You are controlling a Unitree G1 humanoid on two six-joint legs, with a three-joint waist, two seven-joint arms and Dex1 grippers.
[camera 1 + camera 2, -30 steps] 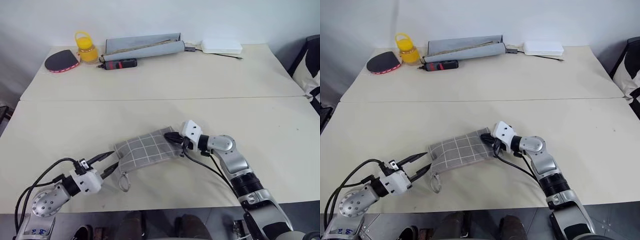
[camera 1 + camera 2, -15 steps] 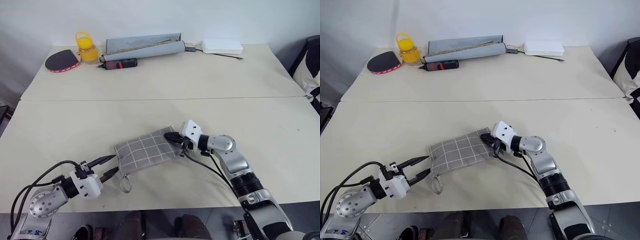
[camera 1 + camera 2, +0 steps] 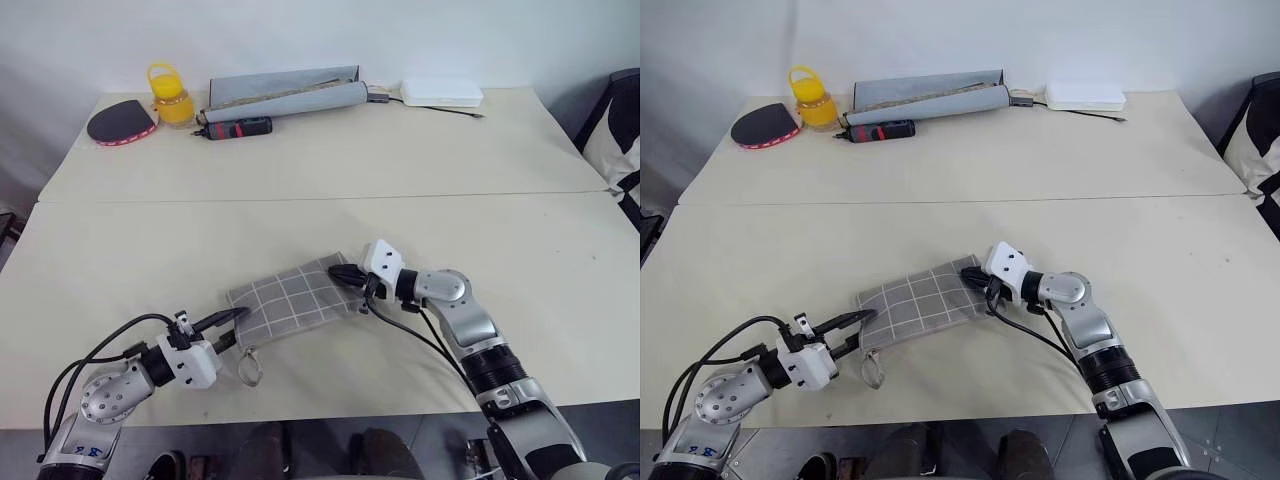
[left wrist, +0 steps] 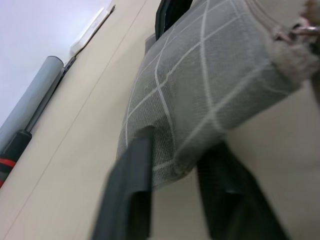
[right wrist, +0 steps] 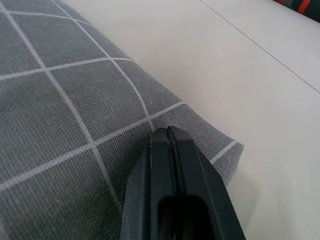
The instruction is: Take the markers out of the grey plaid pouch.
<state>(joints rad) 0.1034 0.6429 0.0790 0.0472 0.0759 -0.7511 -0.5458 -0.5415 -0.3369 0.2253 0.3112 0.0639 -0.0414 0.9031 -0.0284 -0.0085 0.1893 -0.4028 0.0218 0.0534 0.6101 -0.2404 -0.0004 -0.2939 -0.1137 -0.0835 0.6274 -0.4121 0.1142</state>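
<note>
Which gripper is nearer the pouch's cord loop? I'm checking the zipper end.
Left. The left gripper is closing on the grey plaid pouch beside its cord loop; the right gripper pinches the opposite end.

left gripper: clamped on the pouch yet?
Not yet. The left gripper has its fingers either side of a corner of the grey plaid pouch, closing on the fabric.

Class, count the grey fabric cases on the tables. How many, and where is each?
2. The grey plaid pouch lies on the near table between both grippers; the plain grey rolled case lies at the far table's back edge.

The grey plaid pouch (image 3: 292, 299) lies flat, slightly askew, on the table's near half.
</note>
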